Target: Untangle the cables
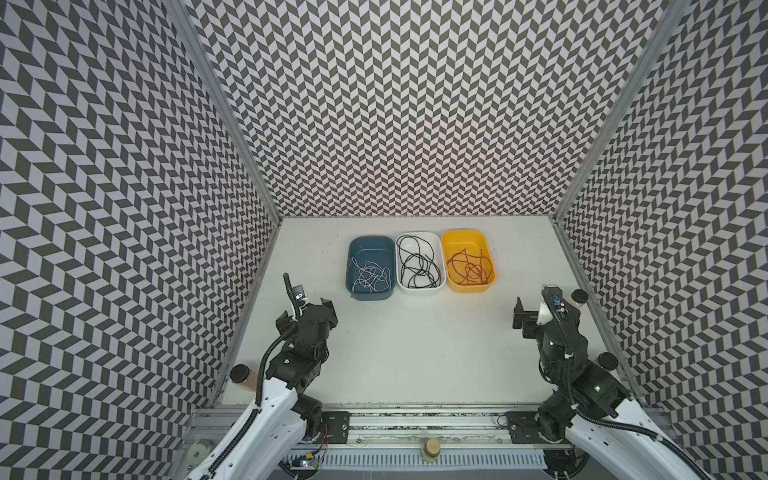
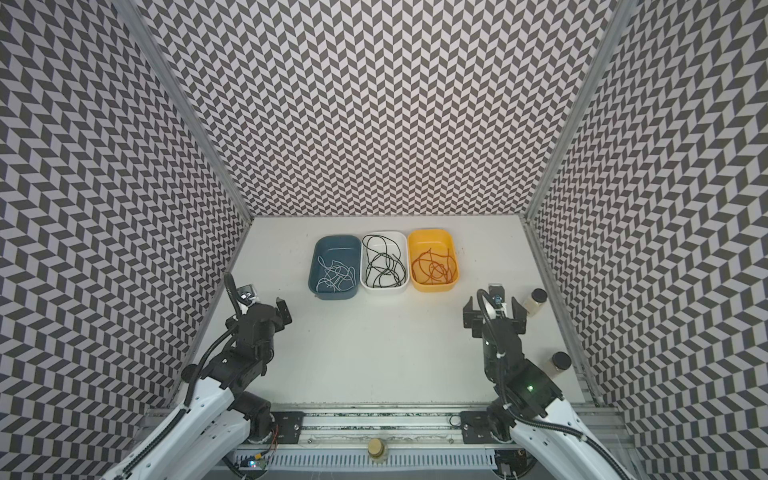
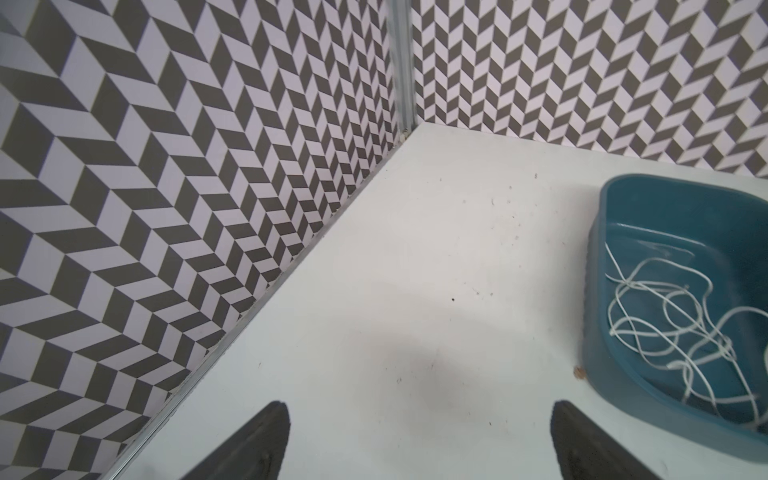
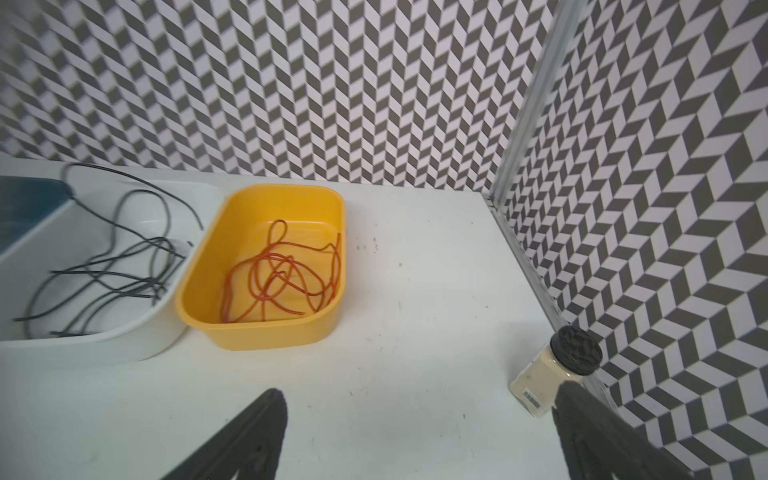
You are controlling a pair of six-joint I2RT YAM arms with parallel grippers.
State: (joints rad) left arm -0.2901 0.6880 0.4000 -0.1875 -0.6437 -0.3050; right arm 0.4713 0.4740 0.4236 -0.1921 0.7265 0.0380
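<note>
A: Starting nearest the arms. See the left hand (image 1: pixel 305 313) anywhere close to the cables?

B: No. Find it spread wide, gripping nothing, above bare tabletop (image 1: pixel 415 353) near the left wall. Same for the right hand (image 2: pixel 493 311): fingers fully apart, nothing between them, just beside a jar (image 4: pixel 540 380) at the right wall.

A: And farther out?

B: Three trays close side by side, ahead of both hands toward the back wall. Blue tray (image 1: pixel 371 240) with the white cables (image 1: pixel 370 276), white tray (image 1: pixel 419 236) with the black cables (image 1: pixel 417 266), yellow tray (image 1: pixel 463 233) with the red-orange cables (image 1: pixel 469 268). One colour per tray.

A: Counts as done, then?

B: Judging so for the sorting. Within each tray, loose loops overlapping; hard to tell whether snagged.

A: If going back in, which hand for which?

B: Left for the blue tray, lying ahead and inward to its right. Right for the yellow, ahead and inward to its left. White tray between the two, about equally far from either. Long axes of all three running away from the arms, so better to reach forward along a tray than across it. Worth watching one black loop riding up at the white tray's far rim, next to the blue tray; cannot tell whether over the edge.
</note>
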